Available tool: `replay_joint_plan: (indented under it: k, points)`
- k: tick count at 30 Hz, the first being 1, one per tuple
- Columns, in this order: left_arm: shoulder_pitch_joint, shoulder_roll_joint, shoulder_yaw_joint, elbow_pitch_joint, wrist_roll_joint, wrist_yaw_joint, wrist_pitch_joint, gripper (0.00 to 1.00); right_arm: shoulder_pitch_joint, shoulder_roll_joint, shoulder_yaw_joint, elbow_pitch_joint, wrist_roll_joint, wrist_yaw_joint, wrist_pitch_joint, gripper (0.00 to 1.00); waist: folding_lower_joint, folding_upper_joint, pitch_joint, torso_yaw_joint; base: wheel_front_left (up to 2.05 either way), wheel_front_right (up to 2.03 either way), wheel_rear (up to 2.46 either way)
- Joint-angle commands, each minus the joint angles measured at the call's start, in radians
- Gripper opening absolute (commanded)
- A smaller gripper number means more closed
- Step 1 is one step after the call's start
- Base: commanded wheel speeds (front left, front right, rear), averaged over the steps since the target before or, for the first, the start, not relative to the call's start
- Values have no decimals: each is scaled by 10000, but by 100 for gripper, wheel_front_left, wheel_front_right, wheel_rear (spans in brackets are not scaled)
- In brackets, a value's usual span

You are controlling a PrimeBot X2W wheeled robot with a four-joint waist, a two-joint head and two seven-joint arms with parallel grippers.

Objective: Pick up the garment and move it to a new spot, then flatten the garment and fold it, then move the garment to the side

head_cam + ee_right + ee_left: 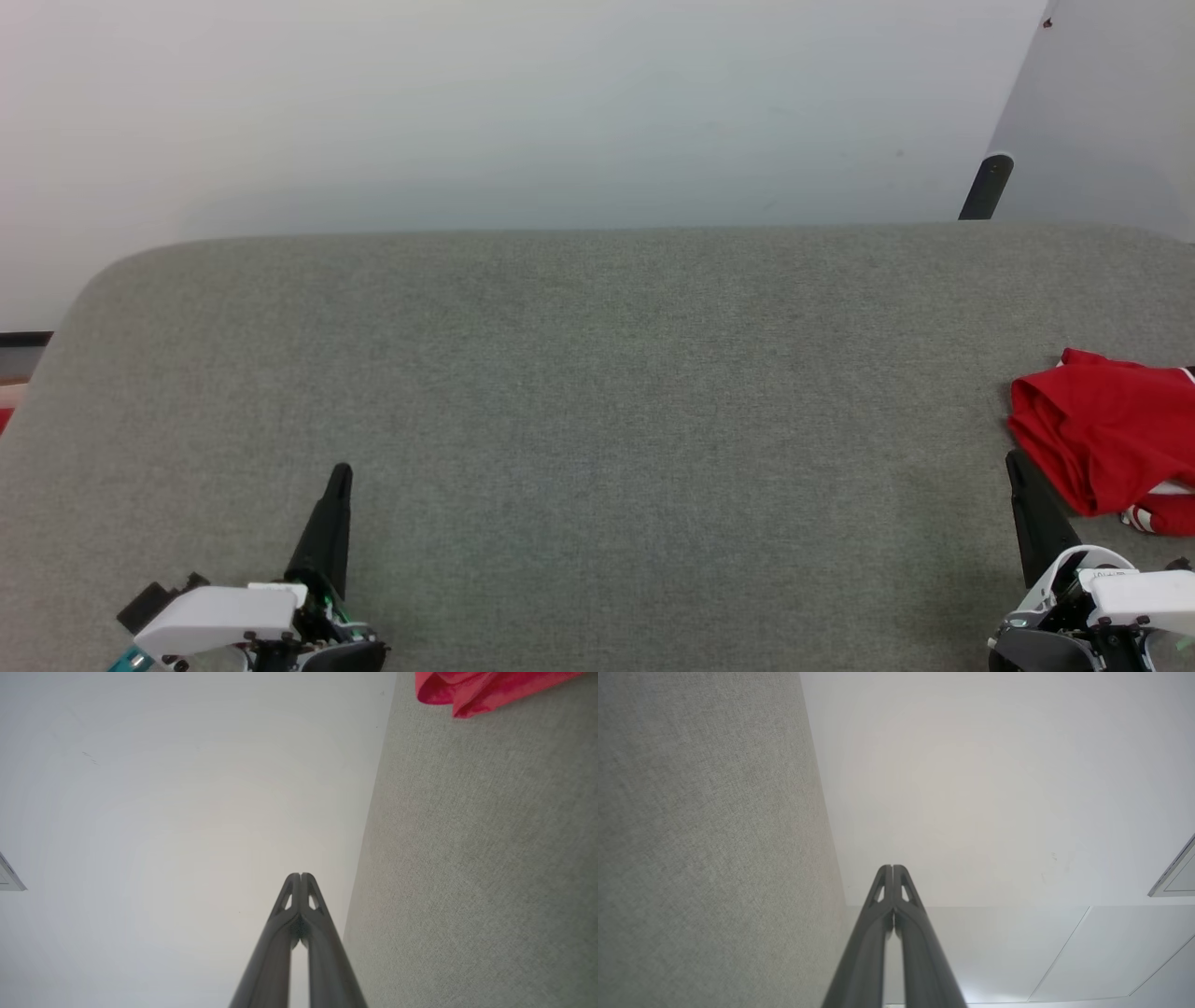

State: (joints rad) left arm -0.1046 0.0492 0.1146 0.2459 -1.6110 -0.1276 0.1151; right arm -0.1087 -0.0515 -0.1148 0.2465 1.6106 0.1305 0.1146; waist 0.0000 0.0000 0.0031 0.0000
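- The grey fabric surface spans the head view.
- The garment lies at its right edge, seemingly bunched and partly cut off.
- The left gripper and right gripper are pressed together and empty. The right one is just beside the garment.

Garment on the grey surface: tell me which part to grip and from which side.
Take the garment with the right gripper, which is shut just beside it. It is probably best to open, come in from the garment's left and pinch the rolled red fold along that edge. The cloth bunches into a raised lip there, while its right part is cut off by the head view's edge.
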Motion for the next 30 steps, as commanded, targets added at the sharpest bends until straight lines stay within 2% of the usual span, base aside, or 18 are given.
replay_joint_plan:
  k: [1, 30]
  points:
    - [-109, -5, 24, 14, -22, -65, 28, 0, -28, 33, 0, 2, 33, 4, 11, 0, 0, 0, 0, 0, 0, 0, 0]
    - [-106, -3, 18, 12, -28, -64, 23, 0, -27, 32, 4, 1, 38, 4, 6, 0, 0, 0, 0, 0, 0, 0, 0]
